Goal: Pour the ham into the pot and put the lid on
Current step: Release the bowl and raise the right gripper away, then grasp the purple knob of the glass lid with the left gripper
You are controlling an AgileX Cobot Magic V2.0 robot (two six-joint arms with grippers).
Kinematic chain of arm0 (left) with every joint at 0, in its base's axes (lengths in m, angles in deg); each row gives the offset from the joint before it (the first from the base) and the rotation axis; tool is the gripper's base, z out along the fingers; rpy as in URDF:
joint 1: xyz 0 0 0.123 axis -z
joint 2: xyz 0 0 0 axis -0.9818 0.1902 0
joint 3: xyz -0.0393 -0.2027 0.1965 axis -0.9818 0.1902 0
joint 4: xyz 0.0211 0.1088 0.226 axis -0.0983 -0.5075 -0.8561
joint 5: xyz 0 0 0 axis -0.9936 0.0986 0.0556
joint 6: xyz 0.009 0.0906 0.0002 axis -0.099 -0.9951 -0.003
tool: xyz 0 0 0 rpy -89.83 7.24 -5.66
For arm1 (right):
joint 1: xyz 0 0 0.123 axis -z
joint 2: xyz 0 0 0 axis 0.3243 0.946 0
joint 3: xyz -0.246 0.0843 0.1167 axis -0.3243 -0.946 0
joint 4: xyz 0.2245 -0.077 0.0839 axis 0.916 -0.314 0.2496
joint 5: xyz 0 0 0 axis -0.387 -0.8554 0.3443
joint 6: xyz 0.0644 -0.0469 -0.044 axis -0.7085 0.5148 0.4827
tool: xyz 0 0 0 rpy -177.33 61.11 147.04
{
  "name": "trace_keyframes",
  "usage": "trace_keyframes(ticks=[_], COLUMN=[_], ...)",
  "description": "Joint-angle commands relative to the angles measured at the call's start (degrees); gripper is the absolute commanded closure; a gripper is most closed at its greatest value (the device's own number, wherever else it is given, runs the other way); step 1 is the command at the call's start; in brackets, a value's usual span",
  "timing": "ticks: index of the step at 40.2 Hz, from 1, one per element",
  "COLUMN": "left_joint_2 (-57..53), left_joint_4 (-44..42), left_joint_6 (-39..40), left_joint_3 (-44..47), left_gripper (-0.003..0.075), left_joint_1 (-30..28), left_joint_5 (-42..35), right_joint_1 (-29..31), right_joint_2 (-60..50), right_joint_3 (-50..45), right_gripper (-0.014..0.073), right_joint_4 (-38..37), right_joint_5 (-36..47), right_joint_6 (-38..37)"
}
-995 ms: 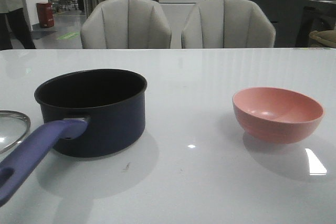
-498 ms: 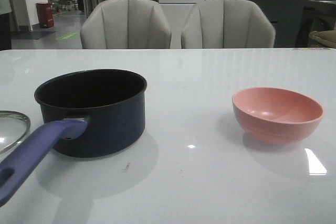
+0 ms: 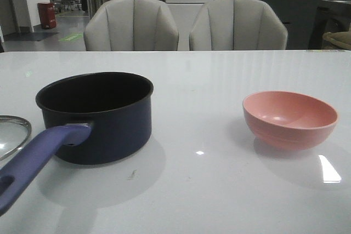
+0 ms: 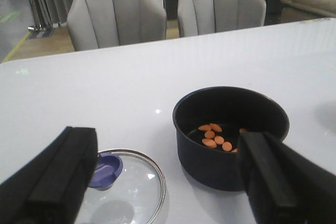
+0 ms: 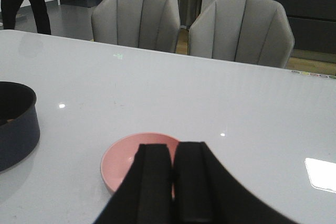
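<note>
The white tabletop (image 3: 219, 190) carries everything, and going by size the pot (image 3: 96, 116) comes first: it stands upright toward the robot's left, its long handle (image 3: 33, 160) running back toward the robot. Well apart from it on the right sits the pink bowl (image 3: 290, 119), upright, and what shows of its inside looks bare. The lid (image 4: 123, 187) lies flat on the tabletop just beside the pot on the left, knob (image 4: 105, 169) up, not touching the pot as far as the left wrist view shows. Smallest are the ham (image 4: 215, 136) slices, which lie scattered on the black floor of the pot.

So, by my reading, the pouring is done and the covering is the step in hand. The left hand (image 4: 168, 182) hangs above the tabletop with its fingers spread wide and nothing between them, the lid and the pot both in sight below it. The right hand (image 5: 173, 182) has its fingers pressed together on nothing, above the near side of the bowl.

The next move likely falls to the left hand: come down over the knob, close on it, lift the lid level, carry it across and set its rim squarely on the pot's rim
</note>
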Motion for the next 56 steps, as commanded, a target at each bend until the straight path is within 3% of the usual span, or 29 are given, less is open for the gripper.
trace_keyframes(ticks=[1, 6, 14, 22, 31, 40, 56], left_joint_2=[5.29, 13.63, 27.38, 42.7, 60.46, 74.86, 87.27], left_joint_4=[0.06, -0.04, -1.14, 5.78, 8.51, 8.75, 7.37], left_joint_6=[0.68, 4.24, 5.59, 6.5, 6.5, 6.5, 8.01], left_joint_3=[-5.79, -12.2, -20.74, -28.08, -35.39, -44.79, -59.27], left_gripper=[0.0103, 0.0057, 0.0061, 0.0061, 0.0061, 0.0061, 0.0061], left_joint_1=[0.4, 0.14, -4.78, -13.17, -16.82, -17.47, -17.47], left_joint_5=[-0.37, 2.67, 3.69, 6.35, 12.34, 20.35, 32.96], right_joint_1=[0.01, 0.01, 0.01, 0.01, 0.07, 0.07, 0.07], right_joint_2=[0.38, 0.38, 0.38, 0.38, 0.38, 0.38, 0.38], right_joint_3=[1.58, 1.58, 1.58, 1.58, 1.58, 1.58, 1.58], right_gripper=[0.043, 0.043, 0.043, 0.043, 0.043, 0.043, 0.043], right_joint_4=[0.1, 0.1, 0.1, 0.1, 0.1, 0.1, 0.1], right_joint_5=[4.54, 4.54, 4.54, 4.54, 4.54, 4.54, 4.54], right_joint_6=[-0.02, -0.02, -0.02, -0.02, -0.02, -0.02, -0.02])
